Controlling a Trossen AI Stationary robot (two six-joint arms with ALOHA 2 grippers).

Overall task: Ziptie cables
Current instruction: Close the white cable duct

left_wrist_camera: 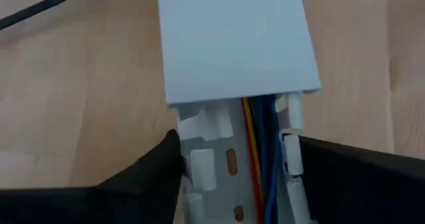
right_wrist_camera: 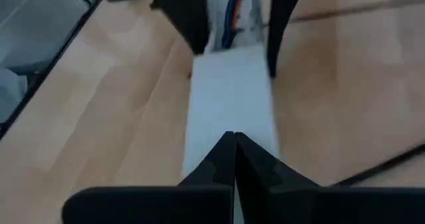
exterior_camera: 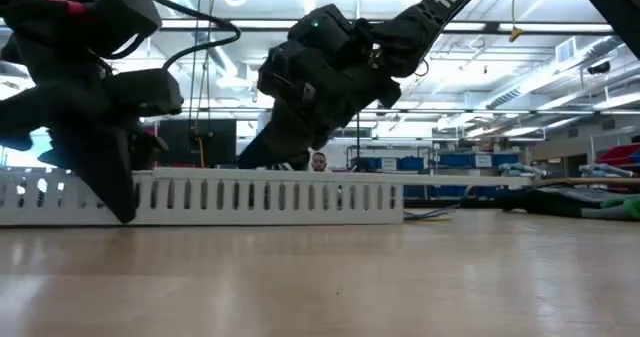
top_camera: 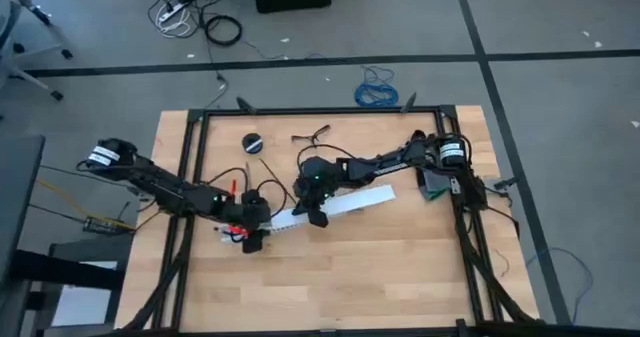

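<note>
Two hands met at the white slotted strip [top_camera: 335, 205] on the table [top_camera: 400, 267]: the left hand [left_wrist_camera: 232, 177] spread wide astride its open end, the right hand [right_wrist_camera: 234, 159] pinched closed over its flat cover [right_wrist_camera: 229, 111]. Inside that open end lay the cables [left_wrist_camera: 260, 147], running along the strip between the left fingers [left_wrist_camera: 143, 177].

My claws work over a light wooden table [top_camera: 400, 267]. Under my right claw [top_camera: 318, 215] and beside my left claw [top_camera: 252, 239] lies a white slotted strip [top_camera: 350, 203], flat on the wood. Beyond my left claw sits a small black round thing [top_camera: 252, 142].
</note>
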